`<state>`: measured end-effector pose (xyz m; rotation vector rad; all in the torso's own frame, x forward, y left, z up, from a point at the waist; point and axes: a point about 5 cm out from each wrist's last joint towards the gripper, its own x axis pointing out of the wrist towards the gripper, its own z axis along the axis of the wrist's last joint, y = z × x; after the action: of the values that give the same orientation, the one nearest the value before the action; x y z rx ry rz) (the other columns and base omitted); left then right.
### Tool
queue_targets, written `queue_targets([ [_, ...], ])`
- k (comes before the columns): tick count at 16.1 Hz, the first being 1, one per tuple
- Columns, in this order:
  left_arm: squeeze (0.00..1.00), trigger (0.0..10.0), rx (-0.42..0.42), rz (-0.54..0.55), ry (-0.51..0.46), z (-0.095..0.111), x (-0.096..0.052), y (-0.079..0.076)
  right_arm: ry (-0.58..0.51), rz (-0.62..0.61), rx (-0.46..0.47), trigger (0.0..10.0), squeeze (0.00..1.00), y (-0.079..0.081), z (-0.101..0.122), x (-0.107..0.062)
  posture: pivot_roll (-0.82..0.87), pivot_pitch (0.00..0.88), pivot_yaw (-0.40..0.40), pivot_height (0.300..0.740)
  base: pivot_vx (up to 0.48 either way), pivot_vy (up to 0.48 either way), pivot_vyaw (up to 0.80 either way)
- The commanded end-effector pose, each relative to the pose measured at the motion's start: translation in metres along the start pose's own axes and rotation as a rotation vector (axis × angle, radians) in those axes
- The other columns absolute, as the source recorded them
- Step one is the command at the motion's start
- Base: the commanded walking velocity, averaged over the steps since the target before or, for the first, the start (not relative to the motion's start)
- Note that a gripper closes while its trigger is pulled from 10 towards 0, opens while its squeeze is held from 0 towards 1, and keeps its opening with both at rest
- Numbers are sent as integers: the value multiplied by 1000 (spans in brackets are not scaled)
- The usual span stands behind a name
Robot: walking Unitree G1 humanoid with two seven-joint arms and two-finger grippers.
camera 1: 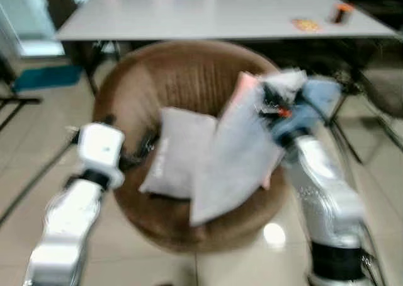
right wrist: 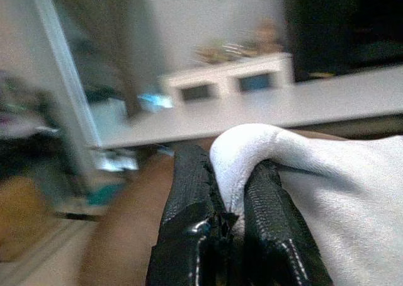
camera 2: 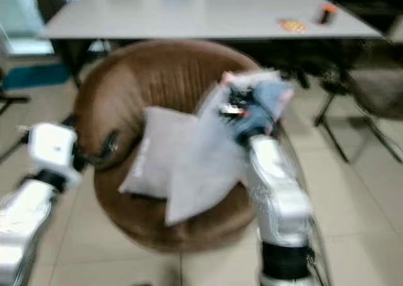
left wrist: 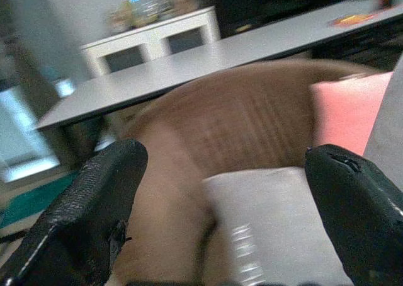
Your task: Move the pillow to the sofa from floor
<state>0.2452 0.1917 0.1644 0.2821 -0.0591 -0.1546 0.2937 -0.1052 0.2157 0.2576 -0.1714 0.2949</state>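
Note:
A round brown sofa chair (camera 1: 182, 78) stands in front of me. A light grey pillow (camera 1: 236, 160) in front of a pink one leans tilted over its seat, and my right gripper (right wrist: 230, 229) is shut on the pillow's top corner (right wrist: 252, 147). A second grey pillow (camera 1: 176, 150) lies on the seat to its left. My left gripper (left wrist: 227, 235) is open at the sofa's left rim, facing that second pillow (left wrist: 277, 223), with nothing between its fingers (left wrist: 88, 217).
A long white table (camera 1: 220, 15) stands behind the sofa with an orange item (camera 1: 305, 25) and a small bottle (camera 1: 340, 12) on it. A chair with dark legs (camera 1: 365, 109) is at the right. Tiled floor (camera 1: 38, 198) surrounds the sofa.

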Motion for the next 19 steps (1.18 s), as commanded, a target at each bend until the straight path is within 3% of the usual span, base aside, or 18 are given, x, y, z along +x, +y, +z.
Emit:
queue_targets([
  [1, 0, 10000, 4, -28, -16, 4, 2, -6, -75, -23, -2, 10000, 0, -8, 14, -3, 35, 0, 5, 740, 292, 0, 0],
  [6, 0, 10000, 17, -54, -5, 3, 0, -9, -74, -1, -9, 10000, 0, -9, 15, 6, 44, 0, 0, 740, 279, 0, 0],
  [16, 0, 10000, 27, -60, 5, 4, -10, -7, -107, 234, -48, 10000, 0, 12, 28, 43, 77, 0, -15, 740, 273, 0, 0],
  [17, 0, 10000, 27, -56, 4, 5, -10, -5, -109, 239, -55, 10000, 0, 13, 28, 44, 77, 0, -15, 740, 330, 0, 0],
  [19, 0, 10000, 31, -49, 4, 5, -10, -4, -71, 125, 16, 10000, 0, 4, 17, 42, 87, 0, -23, 740, 343, 0, 425],
])
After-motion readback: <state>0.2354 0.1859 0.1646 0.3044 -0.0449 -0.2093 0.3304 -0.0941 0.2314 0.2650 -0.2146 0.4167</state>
